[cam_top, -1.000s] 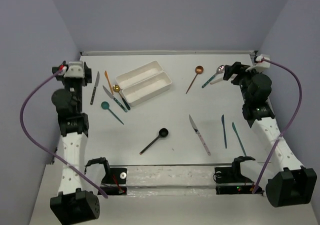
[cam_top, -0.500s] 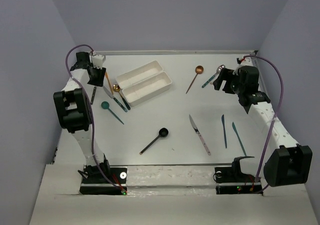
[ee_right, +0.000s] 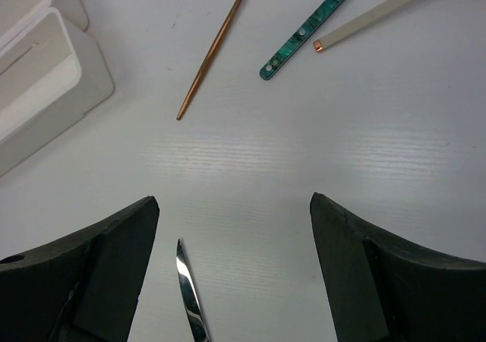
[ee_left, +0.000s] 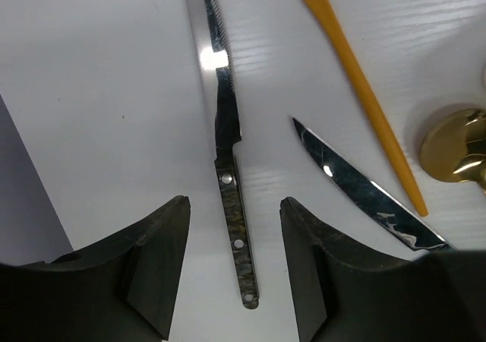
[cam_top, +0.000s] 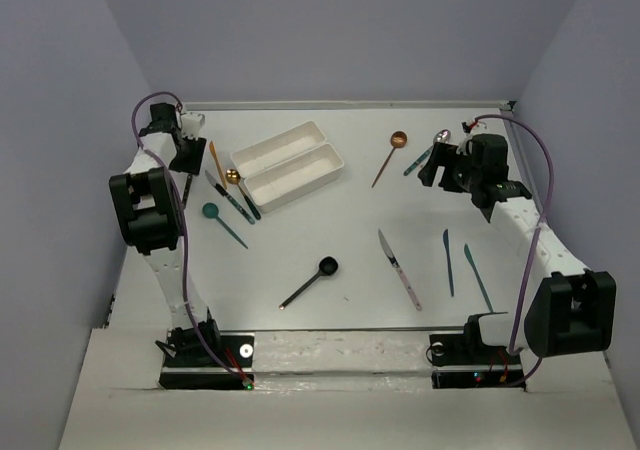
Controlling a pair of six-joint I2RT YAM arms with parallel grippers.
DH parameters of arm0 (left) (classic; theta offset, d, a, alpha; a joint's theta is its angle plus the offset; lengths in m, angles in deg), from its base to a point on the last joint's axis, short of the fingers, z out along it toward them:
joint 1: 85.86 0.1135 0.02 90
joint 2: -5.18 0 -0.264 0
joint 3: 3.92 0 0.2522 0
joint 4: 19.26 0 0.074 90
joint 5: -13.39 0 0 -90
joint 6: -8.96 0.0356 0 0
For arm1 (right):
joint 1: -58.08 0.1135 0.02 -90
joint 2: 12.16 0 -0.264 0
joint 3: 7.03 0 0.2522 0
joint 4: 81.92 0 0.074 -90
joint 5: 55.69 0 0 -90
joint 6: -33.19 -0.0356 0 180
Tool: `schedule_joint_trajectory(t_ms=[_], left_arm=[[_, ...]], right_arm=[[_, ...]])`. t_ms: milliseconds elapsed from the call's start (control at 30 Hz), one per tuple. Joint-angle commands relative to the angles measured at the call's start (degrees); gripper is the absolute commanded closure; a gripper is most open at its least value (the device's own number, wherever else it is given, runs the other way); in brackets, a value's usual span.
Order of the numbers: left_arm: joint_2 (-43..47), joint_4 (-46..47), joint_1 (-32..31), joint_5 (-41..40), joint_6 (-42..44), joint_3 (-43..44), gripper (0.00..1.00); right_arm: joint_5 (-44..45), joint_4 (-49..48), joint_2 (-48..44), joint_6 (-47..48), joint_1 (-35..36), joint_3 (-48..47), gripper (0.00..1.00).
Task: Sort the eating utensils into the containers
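Note:
My left gripper (ee_left: 231, 205) is open low over the far left of the table, its fingers straddling the dark marbled handle of a serrated knife (ee_left: 226, 167) without touching it. An orange knife (ee_left: 357, 76), a second knife blade (ee_left: 357, 186) and a gold spoon (ee_left: 456, 144) lie just right of it. Two white containers (cam_top: 288, 163) sit side by side, both empty. My right gripper (ee_right: 234, 205) is open above bare table, with a silver knife tip (ee_right: 186, 281) below it. Ahead of it lie a copper spoon (ee_right: 216, 45), a teal-handled utensil (ee_right: 304, 34) and a cream handle (ee_right: 380, 15).
A teal spoon (cam_top: 210, 210), a black spoon (cam_top: 326, 265), a silver knife (cam_top: 400, 268) and two slim teal knives (cam_top: 448, 262) lie scattered on the white table. Grey walls close in at the left, right and back.
Both arms have unfolded over the table. The left gripper came down over the dark-handled knife with its jaws narrower. The right gripper swung left toward the copper spoon.

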Motion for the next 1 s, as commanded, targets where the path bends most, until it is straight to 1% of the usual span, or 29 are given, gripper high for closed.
schedule_joint_trajectory(t_ms=[0, 100, 200, 433, 600, 767, 800, 900, 933, 967], left_arm=[[1.88, -0.64, 2.31, -2.47, 1.82, -1.07, 0.37], [-0.75, -2.04, 2.58, -2.65, 1.82, 0.16, 0.37], [-1.90, -1.44, 2.58, -1.60, 1.29, -0.88, 0.37], [-0.06, 1.64, 2.49, 0.86, 1.64, -5.80, 0.38], [0.39, 2.35, 2.49, 1.04, 1.91, -6.07, 0.39], [-3.30, 1.73, 2.49, 0.77, 1.56, -5.46, 0.63], [-3.57, 1.73, 2.40, 1.64, 1.56, -5.72, 0.75], [-3.31, 2.26, 2.14, 2.44, 1.64, -6.69, 0.97], [-3.22, 2.43, 2.14, 2.71, 1.56, -6.60, 1.00], [-3.13, 2.61, 2.22, 2.62, 1.56, -6.43, 1.00]], right_arm=[[-0.92, -1.83, 0.20, 0.51, -0.42, 0.00, 0.13], [-1.62, -1.91, 0.82, 0.33, -0.42, 0.00, 0.13], [-1.45, -1.83, 0.82, 0.51, -0.42, 0.26, 0.13], [-1.01, -1.91, 1.70, 0.42, -0.42, 0.09, 0.13], [-0.74, -1.91, 1.96, 0.51, -0.42, 0.09, 0.13], [-0.57, -1.91, 1.53, 0.59, -0.42, 0.18, 0.13], [-0.48, -1.91, 1.35, 0.68, -0.42, 0.09, 0.13], [-0.31, -2.00, 1.26, 0.68, -0.42, 0.26, 0.13], [-0.39, -2.00, 1.35, 0.59, -0.42, 0.26, 0.13], [-0.39, -2.00, 1.35, 0.59, -0.42, 0.18, 0.13]])
